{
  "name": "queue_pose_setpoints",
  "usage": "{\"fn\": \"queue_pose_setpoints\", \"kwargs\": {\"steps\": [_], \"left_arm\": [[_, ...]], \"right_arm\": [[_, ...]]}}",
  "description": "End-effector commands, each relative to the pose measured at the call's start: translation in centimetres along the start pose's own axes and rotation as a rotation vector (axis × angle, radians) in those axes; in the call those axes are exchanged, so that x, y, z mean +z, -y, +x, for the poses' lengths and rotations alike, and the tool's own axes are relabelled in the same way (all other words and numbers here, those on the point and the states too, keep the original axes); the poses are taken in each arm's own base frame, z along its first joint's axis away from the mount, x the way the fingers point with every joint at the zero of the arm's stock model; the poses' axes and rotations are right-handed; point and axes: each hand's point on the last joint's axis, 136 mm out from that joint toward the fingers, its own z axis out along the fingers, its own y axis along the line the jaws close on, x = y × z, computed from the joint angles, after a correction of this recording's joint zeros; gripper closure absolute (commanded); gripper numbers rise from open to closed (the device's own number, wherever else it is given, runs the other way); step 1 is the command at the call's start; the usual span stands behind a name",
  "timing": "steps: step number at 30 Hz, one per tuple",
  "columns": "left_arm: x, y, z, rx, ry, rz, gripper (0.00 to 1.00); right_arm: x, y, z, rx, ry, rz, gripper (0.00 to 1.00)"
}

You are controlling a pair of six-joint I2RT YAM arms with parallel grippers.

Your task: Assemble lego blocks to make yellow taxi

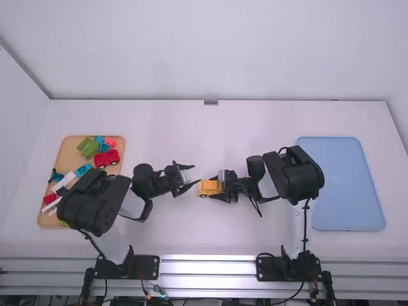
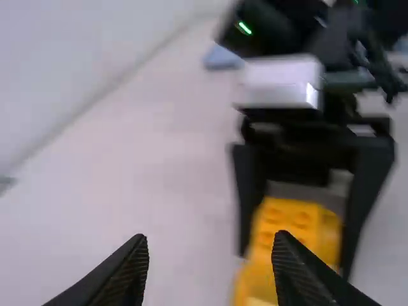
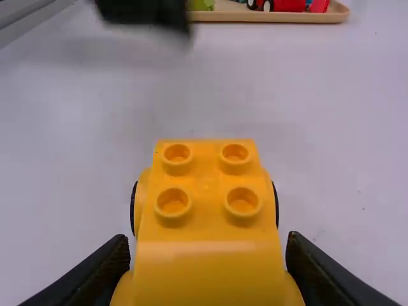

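Four studs (image 3: 173,202) top yellow car (image 3: 207,271); right gripper (image 1: 214,188) clamps it; left gripper (image 1: 196,174) parted, empty.

Tan tray (image 1: 71,150) at left — green block (image 1: 88,148) near red car (image 1: 107,159); light blue tray (image 1: 341,185) — far right.

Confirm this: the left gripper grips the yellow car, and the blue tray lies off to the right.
Wrong gripper: the right wrist view shows the right gripper gripping the yellow car. The blue tray does lie off to the right.
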Motion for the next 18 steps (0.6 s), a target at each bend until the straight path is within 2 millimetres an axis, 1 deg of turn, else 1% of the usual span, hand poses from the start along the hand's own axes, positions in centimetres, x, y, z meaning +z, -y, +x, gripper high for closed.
{"fn": "queue_pose_setpoints", "kwargs": {"steps": [1,2,3,4,5,6,7,8,9,10,12,14,16,17,18], "left_arm": [[-2.4,-1.6,-0.6,-0.117,0.022,-0.067,0.32],[-2.4,-1.6,-0.6,-0.117,0.022,-0.067,0.32],[-3.5,-2.9,-0.4,-0.145,0.013,-0.129,0.23],[-4.6,-4.2,0.1,-0.180,-0.006,-0.200,0.08],[-5.4,-5.2,0.7,-0.212,-0.026,-0.263,0.01],[-5.6,-5.5,0.9,-0.226,-0.031,-0.284,0.01],[-6.6,-6.9,1.8,-0.293,-0.056,-0.375,0.01],[-7.0,-7.4,2.2,-0.328,-0.066,-0.411,0.01],[-7.1,-7.5,2.4,-0.336,-0.071,-0.421,0.01],[-7.3,-7.9,3.1,-0.374,-0.091,-0.451,0.01],[-6.7,-8.2,4.7,-0.464,-0.155,-0.437,0.01],[-6.2,-8.3,5.5,-0.507,-0.196,-0.418,0.01],[-5.3,-9.0,7.3,-0.590,-0.327,-0.368,0.01],[-5.3,-9.0,7.5,-0.597,-0.340,-0.359,0.01],[-4.9,-9.2,7.7,-0.608,-0.394,-0.328,0.01]], "right_arm": [[0.1,-0.1,1.4,0.071,-0.052,0.026,0.53],[0.1,-0.1,1.4,0.071,-0.052,0.026,0.53],[0.1,0.1,1.2,0.089,-0.047,0.030,0.53],[0.2,0.4,1.0,0.111,-0.043,0.034,0.56],[0.2,0.9,0.8,0.136,-0.038,0.044,0.57],[0.2,1.0,0.7,0.148,-0.038,0.048,0.58],[0.1,2.0,0.4,0.196,-0.046,0.086,0.59],[-0.1,2.8,0.2,0.221,-0.061,0.123,0.59],[-0.2,3.0,0.2,0.232,-0.067,0.136,0.59],[-0.5,3.8,0.0,0.248,-0.089,0.179,0.59],[-1.8,5.6,-0.9,0.265,-0.136,0.282,0.58],[-2.7,6.3,-1.6,0.268,-0.150,0.326,0.58],[-5.6,7.6,-3.5,0.291,-0.198,0.444,0.58],[-6.1,7.8,-3.8,0.297,-0.205,0.462,0.58],[-8.2,8.5,-4.5,0.317,-0.238,0.543,0.61]]}}
